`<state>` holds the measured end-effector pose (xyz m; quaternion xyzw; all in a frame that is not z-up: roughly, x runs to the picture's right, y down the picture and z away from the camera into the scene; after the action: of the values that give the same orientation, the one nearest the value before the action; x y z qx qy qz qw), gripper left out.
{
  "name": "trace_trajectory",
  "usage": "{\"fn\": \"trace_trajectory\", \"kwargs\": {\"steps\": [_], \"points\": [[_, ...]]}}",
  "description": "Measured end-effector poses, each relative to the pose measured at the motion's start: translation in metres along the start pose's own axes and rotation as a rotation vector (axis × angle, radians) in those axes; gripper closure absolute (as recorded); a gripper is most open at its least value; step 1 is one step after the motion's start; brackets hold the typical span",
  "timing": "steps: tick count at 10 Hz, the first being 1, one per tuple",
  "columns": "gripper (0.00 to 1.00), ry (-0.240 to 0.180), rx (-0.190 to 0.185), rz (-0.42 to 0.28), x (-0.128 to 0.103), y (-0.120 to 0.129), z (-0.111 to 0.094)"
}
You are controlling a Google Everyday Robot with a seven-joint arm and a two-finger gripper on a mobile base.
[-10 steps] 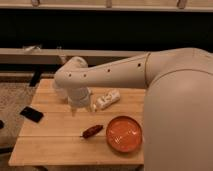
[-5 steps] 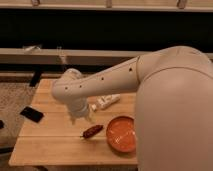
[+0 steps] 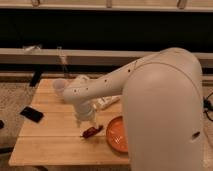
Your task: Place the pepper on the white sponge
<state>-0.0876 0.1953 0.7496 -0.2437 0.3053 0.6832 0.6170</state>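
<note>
Pepper [image 3: 93, 131] on table [image 3: 52, 142], spread end effector [image 3: 84, 123] just above, orange bowl [image 3: 118, 136] beside, white sponge [image 3: 108, 101] partly behind arm [image 3: 107, 85]

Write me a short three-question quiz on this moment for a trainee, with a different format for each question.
1. True or false: the pepper already lies on the white sponge.
2. Multiple choice: the claw hangs A) over the cup, B) just above the pepper, C) off to the side of the table.
3. Fill in: just right of the pepper in the picture stands an orange ____.

Key
1. False: it lies on the table, apart from the sponge.
2. B, with the claw open.
3. bowl
</note>
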Motion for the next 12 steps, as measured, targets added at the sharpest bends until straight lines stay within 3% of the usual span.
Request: {"fn": "trace_trajectory", "kwargs": {"steps": [5, 8, 12], "points": [[0.35, 0.057, -0.040, 0.088, -0.004, -0.019, 0.032], [0.35, 0.086, -0.060, 0.122, -0.005, -0.020, 0.052], [0.35, 0.100, -0.079, 0.137, -0.009, -0.012, 0.064]]}}
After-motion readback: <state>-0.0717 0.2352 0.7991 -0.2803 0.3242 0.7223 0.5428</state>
